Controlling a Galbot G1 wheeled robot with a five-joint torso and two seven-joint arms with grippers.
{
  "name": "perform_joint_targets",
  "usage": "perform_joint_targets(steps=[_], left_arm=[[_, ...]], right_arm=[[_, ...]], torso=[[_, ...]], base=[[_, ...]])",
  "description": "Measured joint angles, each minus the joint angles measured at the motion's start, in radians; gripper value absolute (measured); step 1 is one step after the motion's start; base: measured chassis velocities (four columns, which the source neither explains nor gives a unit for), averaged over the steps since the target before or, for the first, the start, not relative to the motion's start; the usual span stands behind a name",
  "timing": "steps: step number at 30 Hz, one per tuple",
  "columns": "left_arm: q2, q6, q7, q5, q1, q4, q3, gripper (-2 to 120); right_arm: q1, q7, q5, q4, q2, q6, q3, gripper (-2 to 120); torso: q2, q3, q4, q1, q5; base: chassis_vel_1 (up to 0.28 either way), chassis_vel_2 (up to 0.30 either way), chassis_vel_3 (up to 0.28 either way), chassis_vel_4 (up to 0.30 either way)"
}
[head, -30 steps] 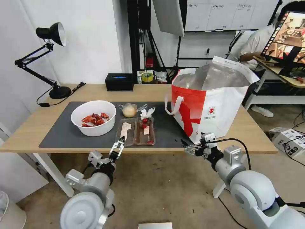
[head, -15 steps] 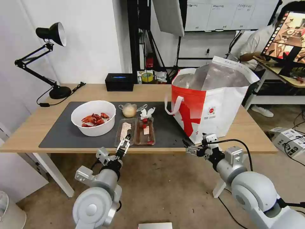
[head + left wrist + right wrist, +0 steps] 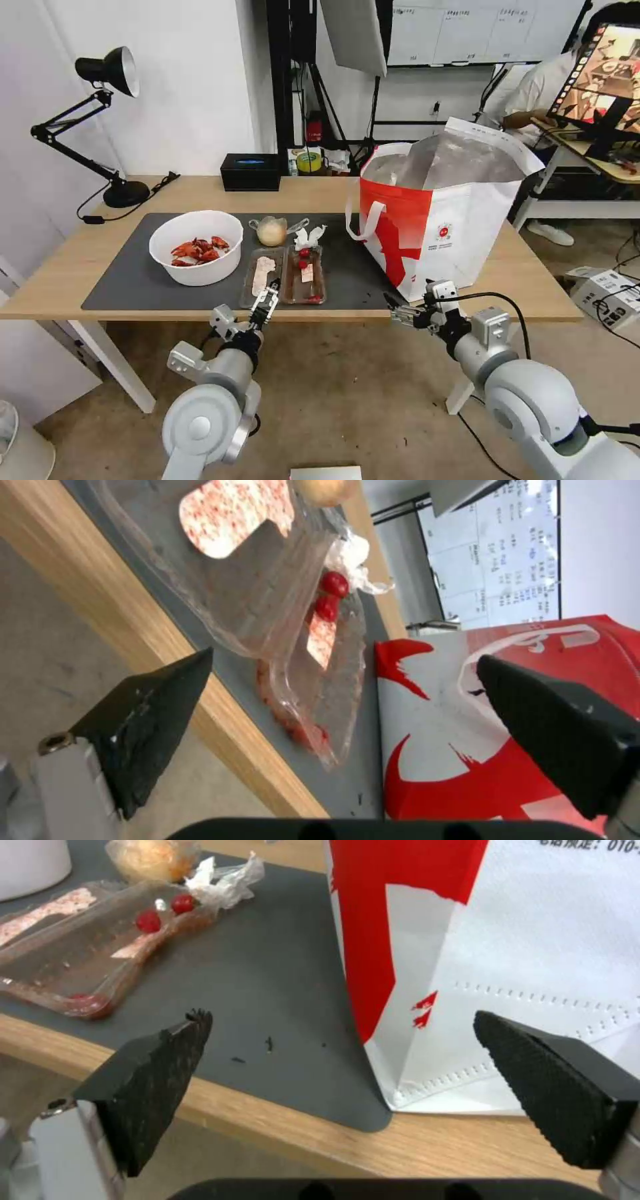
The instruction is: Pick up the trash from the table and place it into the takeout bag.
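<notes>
Nothing is bagged yet: the bowl of crayfish shells (image 3: pixel 196 247), both clear trays (image 3: pixel 285 275), the crumpled tissue (image 3: pixel 309 237) and the small bag with a beige lump (image 3: pixel 271 231) all sit on the grey mat (image 3: pixel 127 280). The left tool (image 3: pixel 267 303), fingers spread and empty, hovers at the tabletop (image 3: pixel 60 280) edge just before the trays. The right tool (image 3: pixel 399 313), also spread and empty, waits by the takeout bag (image 3: pixel 440 220)'s near corner. The bag's mouth gapes open, with bare mat between trays and bag.

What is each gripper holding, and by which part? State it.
Nothing is held. The left gripper is open at the near end of the two clear trays, not gripping them. The right gripper is open near the takeout bag.
</notes>
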Motion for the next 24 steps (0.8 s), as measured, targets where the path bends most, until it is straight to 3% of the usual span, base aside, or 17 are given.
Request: perform_joint_targets(steps=[24], left_arm=[[-0.034,-0.005,0.004,0.004,-0.058,0.085,0.021,100]], right_arm=[[-0.013,-0.002,-0.015,-0.011,0.012,0.005,0.006,100]], torso=[[0.000,0.000,0.0000,0.000,0.0000]], base=[[0.000,0.000,0.000,0.000]])
